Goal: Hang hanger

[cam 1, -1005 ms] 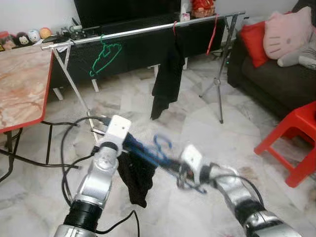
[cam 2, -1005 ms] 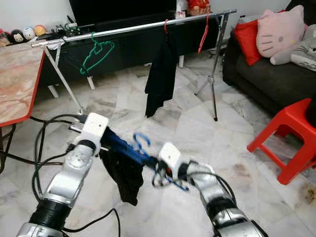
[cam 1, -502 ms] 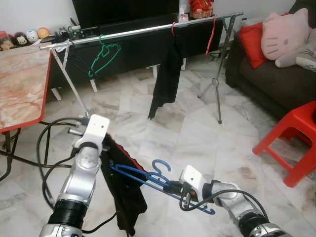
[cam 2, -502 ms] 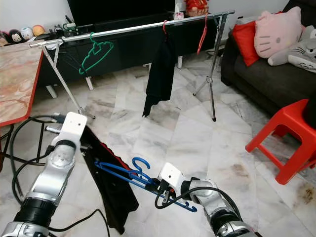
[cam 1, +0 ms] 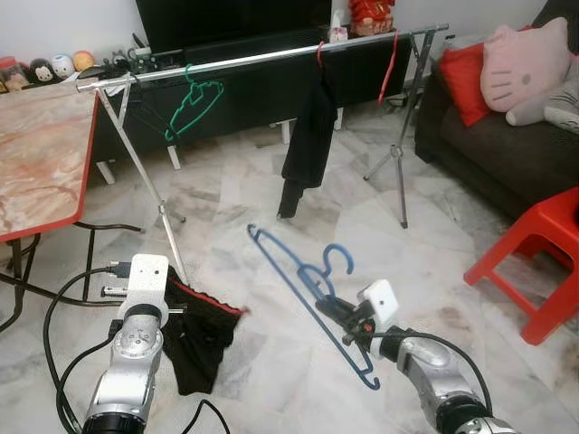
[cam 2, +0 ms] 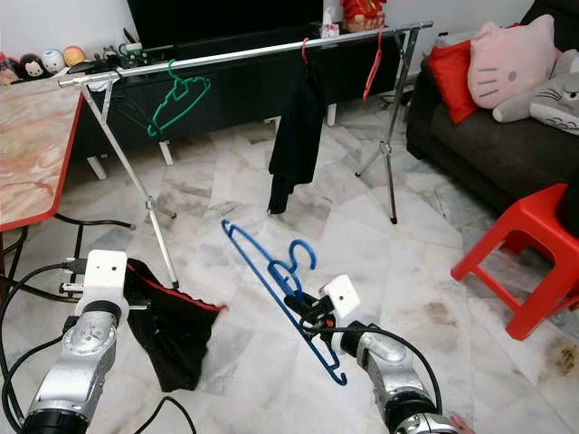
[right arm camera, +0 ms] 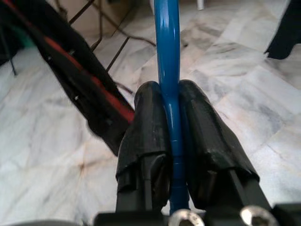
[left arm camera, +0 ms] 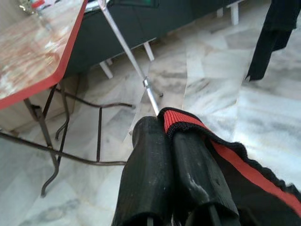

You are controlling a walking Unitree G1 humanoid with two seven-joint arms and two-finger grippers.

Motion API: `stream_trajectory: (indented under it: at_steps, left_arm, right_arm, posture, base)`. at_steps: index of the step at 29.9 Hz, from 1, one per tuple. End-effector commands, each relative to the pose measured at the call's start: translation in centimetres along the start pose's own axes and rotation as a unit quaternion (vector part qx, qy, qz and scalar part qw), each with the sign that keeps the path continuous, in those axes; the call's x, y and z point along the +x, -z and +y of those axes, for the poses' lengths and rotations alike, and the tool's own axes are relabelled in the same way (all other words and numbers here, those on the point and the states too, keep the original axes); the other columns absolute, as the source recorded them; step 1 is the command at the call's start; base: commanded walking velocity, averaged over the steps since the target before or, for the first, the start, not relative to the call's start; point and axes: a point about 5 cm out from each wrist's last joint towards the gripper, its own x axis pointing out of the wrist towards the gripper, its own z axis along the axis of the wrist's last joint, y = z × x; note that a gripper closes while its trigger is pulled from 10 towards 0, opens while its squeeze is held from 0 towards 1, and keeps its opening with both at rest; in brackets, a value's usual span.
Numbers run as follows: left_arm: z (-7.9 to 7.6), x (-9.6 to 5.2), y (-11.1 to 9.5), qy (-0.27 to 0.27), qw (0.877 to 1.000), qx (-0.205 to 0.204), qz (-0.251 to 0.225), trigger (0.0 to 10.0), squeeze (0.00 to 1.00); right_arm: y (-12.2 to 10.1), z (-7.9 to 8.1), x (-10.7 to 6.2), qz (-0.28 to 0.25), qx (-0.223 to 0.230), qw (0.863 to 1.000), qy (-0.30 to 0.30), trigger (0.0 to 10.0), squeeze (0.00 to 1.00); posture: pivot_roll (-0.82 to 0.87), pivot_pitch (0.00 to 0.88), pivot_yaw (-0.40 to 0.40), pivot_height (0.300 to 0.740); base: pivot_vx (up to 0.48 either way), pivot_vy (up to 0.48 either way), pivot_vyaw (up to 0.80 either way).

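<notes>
My right gripper (cam 1: 336, 315) is shut on the upper arm of a bare blue hanger (cam 1: 298, 276), which slants up over the floor with its hook (cam 1: 336, 258) free. In the right wrist view its fingers (right arm camera: 146, 117) pinch the blue bar (right arm camera: 167, 47). To the left, low down, my left gripper (left arm camera: 160, 127) is shut on a black garment with red trim (cam 1: 197, 327), which droops to the floor. Ahead stands a silver clothes rail (cam 1: 262, 56) carrying a green hanger (cam 1: 192, 104), a black garment on a red hanger (cam 1: 308, 145) and a bare red hanger (cam 1: 389, 63).
A marble-topped table with a red edge (cam 1: 36, 163) stands at the left, with dark metal legs on the floor below it. A red plastic stool (cam 1: 543, 253) and a dark sofa (cam 1: 516, 145) with cushions are at the right. The rail's legs (cam 1: 145, 172) spread across the marble floor.
The black garment has come off the blue hanger. My left gripper drew it away to the left and down, while my right gripper swung the bare hanger up and to the right.
</notes>
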Motion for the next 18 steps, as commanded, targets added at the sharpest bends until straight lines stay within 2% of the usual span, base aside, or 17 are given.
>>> stream_trajectory:
  at_steps: [1,2,4,8,11,13,18]
  left_arm:
    - [-1.2,-0.8,-1.4,0.056,0.997,-0.028,-0.048,10.0,0.0]
    - [-2.6,-1.6,-2.1,0.116,0.989,-0.046,-0.075,10.0,0.0]
    - [-4.1,-2.7,-3.5,0.18,0.974,-0.075,-0.117,10.0,0.0]
    - [-4.0,-2.8,-4.2,0.171,0.971,-0.101,-0.132,10.0,0.0]
    - [-4.2,-3.0,-5.0,0.166,0.964,-0.145,-0.146,10.0,0.0]
    - [-4.8,-3.6,-5.3,0.18,0.962,-0.146,-0.147,10.0,0.0]
    - [-5.6,-4.2,-4.8,0.185,0.961,-0.154,-0.139,10.0,0.0]
  right_arm:
    - [0.9,-0.7,-0.3,0.003,0.042,0.996,0.082,10.0,0.0]
    - [2.0,-1.2,-0.7,0.019,0.069,0.985,0.155,10.0,0.0]
    - [3.9,-1.6,-1.6,0.058,0.107,0.961,0.249,10.0,0.0]
    - [5.0,-1.6,-2.2,0.092,0.103,0.952,0.274,10.0,0.0]
    - [6.0,-1.5,-2.9,0.12,0.102,0.943,0.293,10.0,0.0]
    - [7.0,-1.3,-3.4,0.139,0.108,0.933,0.313,10.0,0.0]
    - [8.3,-0.9,-4.2,0.164,0.106,0.923,0.333,10.0,0.0]
  posture:
    - [-0.1,0.0,0.056,0.74]
    - [-0.1,0.0,0.059,0.74]
    - [-0.11,0.0,0.062,0.74]
    - [-0.11,0.0,0.064,0.74]
    - [-0.1,0.0,0.06,0.74]
    - [-0.1,0.0,0.059,0.74]
    - [-0.11,0.0,0.058,0.74]
  base:
    - [0.0,0.0,0.0]
    - [0.0,0.0,0.0]
    - [0.0,0.0,0.0]
    - [0.0,0.0,0.0]
    - [0.0,0.0,0.0]
    - [0.0,0.0,0.0]
    - [0.0,0.0,0.0]
